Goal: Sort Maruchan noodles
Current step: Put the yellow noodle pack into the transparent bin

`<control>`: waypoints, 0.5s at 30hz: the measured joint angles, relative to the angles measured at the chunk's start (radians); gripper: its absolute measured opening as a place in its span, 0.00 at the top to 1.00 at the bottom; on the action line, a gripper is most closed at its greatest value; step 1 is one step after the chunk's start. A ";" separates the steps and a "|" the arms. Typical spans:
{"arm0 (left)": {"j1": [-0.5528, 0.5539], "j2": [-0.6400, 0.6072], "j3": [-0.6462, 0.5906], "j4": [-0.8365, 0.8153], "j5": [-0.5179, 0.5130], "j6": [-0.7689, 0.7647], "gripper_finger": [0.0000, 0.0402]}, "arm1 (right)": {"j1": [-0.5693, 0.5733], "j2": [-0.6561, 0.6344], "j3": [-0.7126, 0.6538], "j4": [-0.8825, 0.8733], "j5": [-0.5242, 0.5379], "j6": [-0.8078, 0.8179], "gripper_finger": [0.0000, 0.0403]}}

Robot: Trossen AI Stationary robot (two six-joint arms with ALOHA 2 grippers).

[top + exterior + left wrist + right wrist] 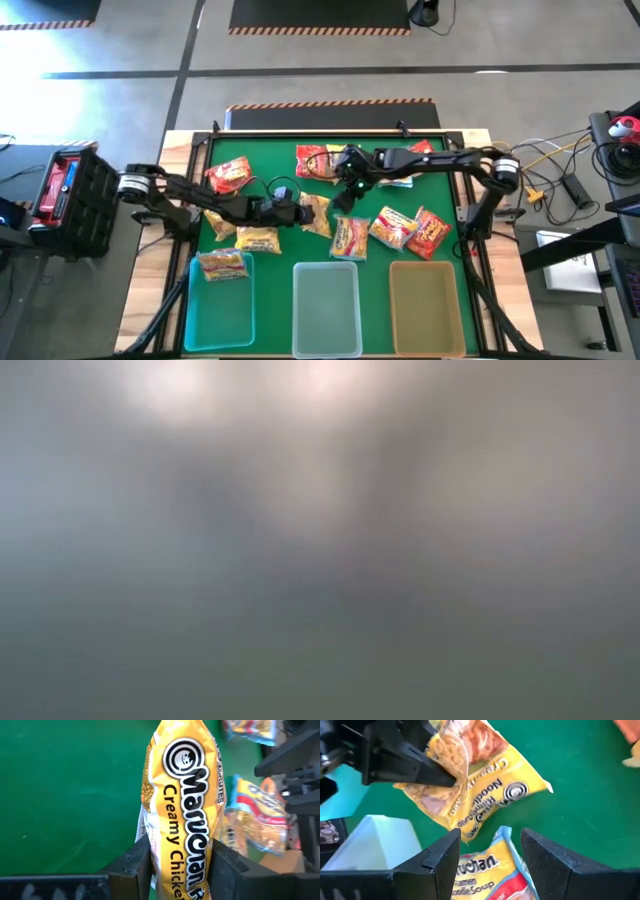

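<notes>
Several Maruchan noodle packets lie on the green mat. My left gripper (300, 212) reaches in from the left to the mat's middle and is shut on a yellow Creamy Chicken packet (182, 795), which also shows in the right wrist view (480, 790). My right gripper (348, 203) hangs open over a red-and-yellow packet (350, 237), with its fingers well above the mat. One packet (222, 263) lies in the blue bin (222, 310). The low view shows only blur. My left gripper pinches the yellow packet between its two fingers (135, 865), squeezing it edge to edge near its end (182, 870). The fingers come slanting down from the table's left. The packet sticks out past the fingertips toward the right, tilted; whether its far end touches the mat I cannot tell.
Three bins stand along the near edge: blue (222, 310), clear (327, 310) and tan (428, 310). Loose packets (258, 238) lie at the far left (228, 175), the far middle (318, 160), near the left arm and on the right (392, 225) (430, 232).
</notes>
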 joint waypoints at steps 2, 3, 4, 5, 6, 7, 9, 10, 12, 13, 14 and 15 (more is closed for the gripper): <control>0.000 -0.015 0.000 0.002 0.000 0.018 0.71 | 0.000 -0.026 -0.001 -0.010 0.002 0.005 0.51; 0.000 -0.021 0.000 0.001 0.000 0.029 0.71 | 0.000 -0.040 -0.001 -0.010 0.004 0.007 0.51; 0.000 -0.029 0.000 0.001 0.000 0.040 0.71 | 0.000 -0.050 -0.002 -0.012 0.005 0.013 0.51; 0.000 -0.036 0.000 0.000 0.000 0.053 0.71 | 0.000 -0.056 -0.002 -0.014 0.006 0.020 0.51; 0.000 -0.048 0.000 0.000 0.000 0.064 0.71 | 0.000 -0.063 -0.002 -0.013 0.006 0.031 0.51; 0.000 -0.062 0.000 -0.002 0.000 0.076 0.71 | 0.000 -0.068 -0.004 -0.013 0.007 0.046 0.51; 0.001 -0.087 0.000 -0.007 -0.001 0.100 0.71 | 0.000 -0.076 -0.005 -0.016 0.007 0.058 0.51; 0.001 -0.104 0.000 -0.022 -0.001 0.116 0.71 | 0.000 -0.080 -0.005 -0.015 0.006 0.063 0.51; 0.005 -0.144 0.000 -0.056 -0.002 0.155 0.71 | 0.002 -0.087 -0.005 -0.013 0.006 0.064 0.51; 0.008 -0.167 0.000 -0.077 -0.002 0.173 0.71 | 0.002 -0.089 -0.005 -0.013 0.000 0.070 0.51; 0.011 -0.194 0.000 -0.108 -0.002 0.190 0.71 | 0.002 -0.090 -0.005 -0.012 -0.007 0.075 0.51; 0.016 -0.221 0.000 -0.145 -0.003 0.205 0.71 | 0.002 -0.091 -0.005 -0.006 -0.012 0.079 0.51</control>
